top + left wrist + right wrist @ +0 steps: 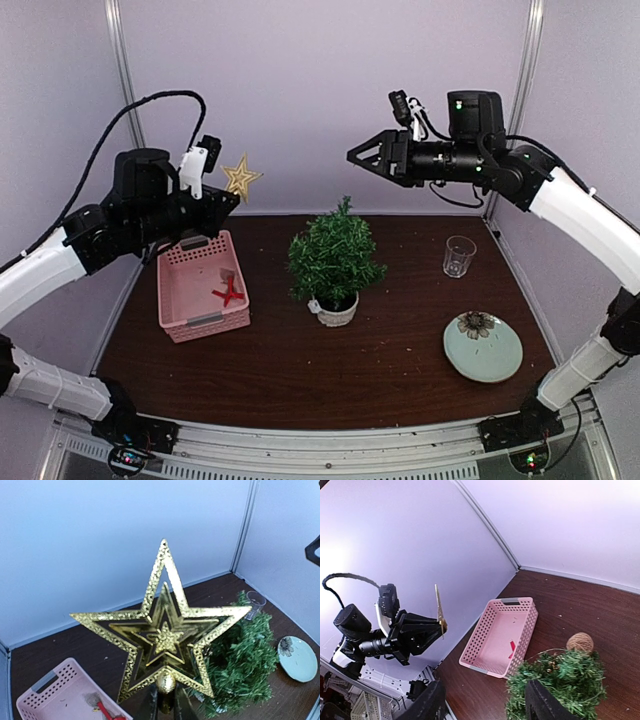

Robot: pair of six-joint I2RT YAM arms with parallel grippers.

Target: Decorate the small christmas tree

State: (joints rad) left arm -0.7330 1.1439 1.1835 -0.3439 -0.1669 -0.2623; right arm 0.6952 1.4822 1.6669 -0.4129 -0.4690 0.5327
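Risk: left gripper (224, 198) clamped the gold star (166, 639) by its base knob only, high over the left edge. It could pivot or slip before reaching the small christmas tree (335, 255). The right gripper (362, 155) was partly open, empty.

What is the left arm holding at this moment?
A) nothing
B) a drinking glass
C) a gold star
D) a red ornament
C: the gold star stands upright with its base pinched between the left fingers, while the red piece lies in the pink basket.
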